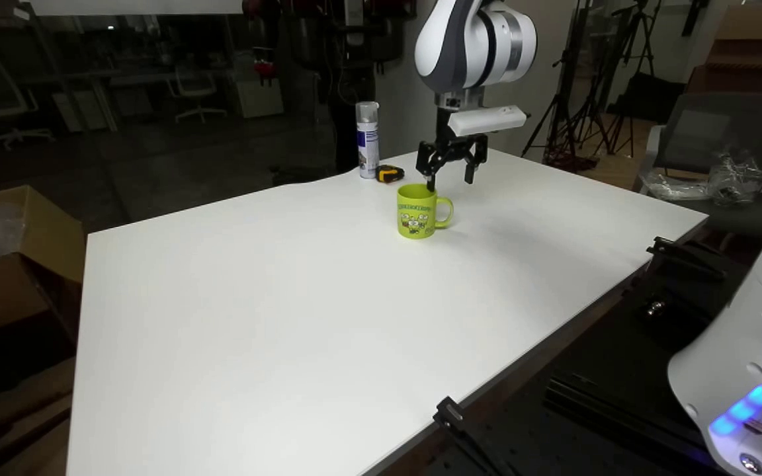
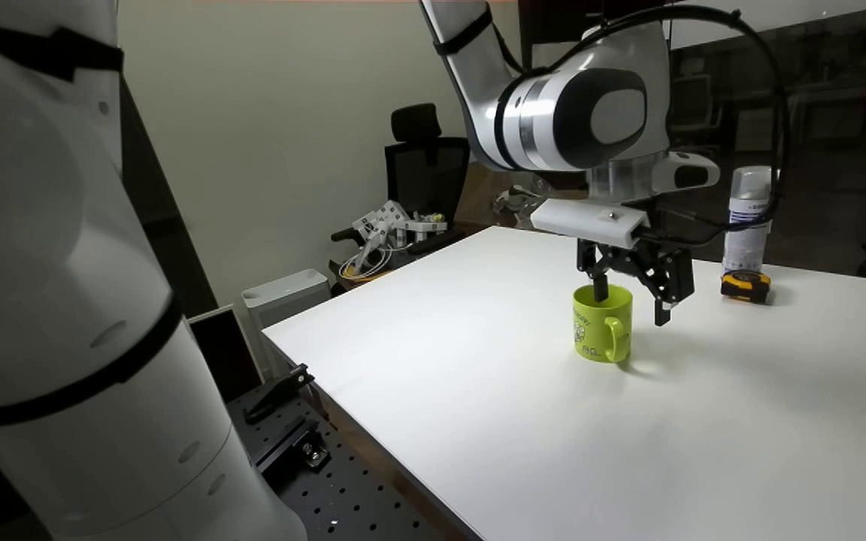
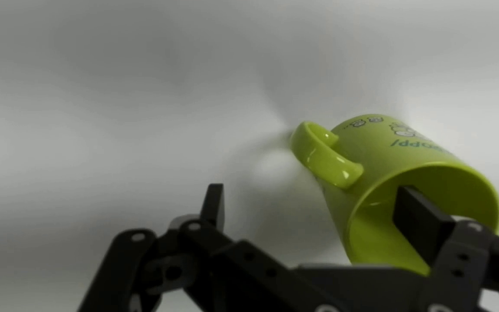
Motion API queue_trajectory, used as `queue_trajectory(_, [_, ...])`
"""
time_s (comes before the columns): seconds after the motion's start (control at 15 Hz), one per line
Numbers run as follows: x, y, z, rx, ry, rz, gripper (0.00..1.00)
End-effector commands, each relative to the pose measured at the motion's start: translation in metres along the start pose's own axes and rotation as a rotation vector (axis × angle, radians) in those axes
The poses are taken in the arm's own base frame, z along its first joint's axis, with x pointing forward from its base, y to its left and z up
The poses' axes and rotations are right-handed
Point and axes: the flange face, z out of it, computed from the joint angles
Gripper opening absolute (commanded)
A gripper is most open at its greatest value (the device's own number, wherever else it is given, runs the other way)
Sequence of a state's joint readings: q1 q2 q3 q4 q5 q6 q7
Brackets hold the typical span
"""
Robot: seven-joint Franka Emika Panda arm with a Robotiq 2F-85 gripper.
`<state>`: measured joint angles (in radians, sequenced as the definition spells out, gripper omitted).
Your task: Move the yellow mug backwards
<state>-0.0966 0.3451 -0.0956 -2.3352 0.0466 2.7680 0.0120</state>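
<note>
The yellow mug (image 1: pixel 413 215) is bright yellow-green with a cartoon print and stands upright on the white table. It also shows in an exterior view (image 2: pixel 594 330) with its handle on the near side. My gripper (image 1: pixel 450 182) is open just above the mug. In an exterior view the gripper (image 2: pixel 631 308) has one finger dipped into the mug's mouth and the other finger outside, beyond the wall. In the wrist view the mug (image 3: pixel 375 147) is at the right, with the gripper (image 3: pixel 312 195) straddling its wall on the handle side. Neither finger visibly presses on the wall.
A white-and-blue spray bottle (image 1: pixel 368 145) stands near the far table edge, with a yellow-and-black tape measure (image 1: pixel 389 174) beside it. Both also show in an exterior view, the bottle (image 2: pixel 747 225) behind the tape measure (image 2: pixel 746 287). The white table (image 1: pixel 255 297) has black clamps at its robot-side edge.
</note>
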Motion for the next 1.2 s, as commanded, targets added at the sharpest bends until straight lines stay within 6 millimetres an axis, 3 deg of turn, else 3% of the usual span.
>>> queue_trajectory(0.0, [0.011,0.0,-0.014,0.012,0.024,0.0,1.0])
queue_trajectory(0.47, [0.04,-0.003,-0.006,0.05,-0.016,-0.052,1.0])
queue_trajectory(1.07, [0.061,-0.002,0.035,0.073,-0.156,-0.114,1.0])
queue_trajectory(1.13, [0.063,-0.004,0.039,0.065,-0.168,-0.112,0.75])
